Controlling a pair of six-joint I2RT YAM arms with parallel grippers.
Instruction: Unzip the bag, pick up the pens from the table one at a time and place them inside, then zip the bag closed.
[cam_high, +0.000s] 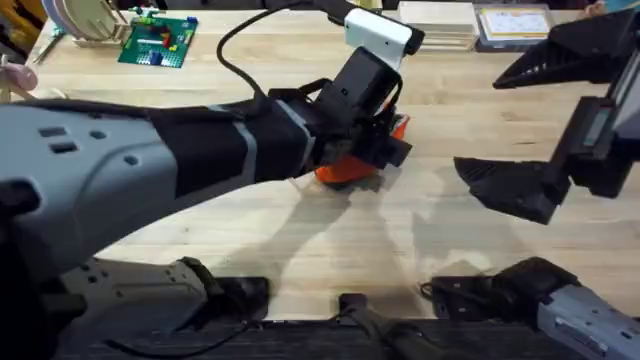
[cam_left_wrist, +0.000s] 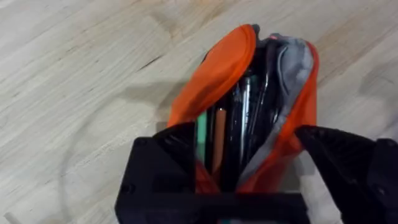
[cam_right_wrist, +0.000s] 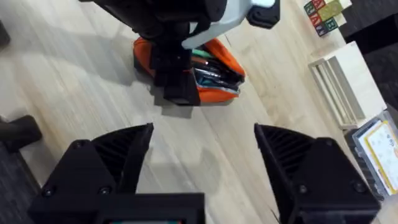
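Note:
The orange bag (cam_left_wrist: 217, 81) lies on the wooden table (cam_high: 300, 250) with its zip open and its mouth gaping. Several pens (cam_left_wrist: 239, 124) lie inside it, among them a green, an orange and dark ones. My left gripper (cam_left_wrist: 249, 168) hangs right over the bag's near end, open, with one black finger on each side of the pouch. In the overhead view the left gripper (cam_high: 375, 150) covers most of the bag (cam_high: 345, 172). My right gripper (cam_right_wrist: 202, 149) is open and holds nothing, off to the right of the bag (cam_right_wrist: 214, 74) and apart from it; overhead, the right gripper (cam_high: 510, 185) is at mid right.
A green brick baseplate (cam_high: 157, 40) and a plate rack (cam_high: 85, 18) stand at the back left. Light wooden trays (cam_high: 440, 25) and a clear case (cam_high: 515, 22) sit at the back right. A black cable (cam_high: 235, 65) loops over the table behind the left arm.

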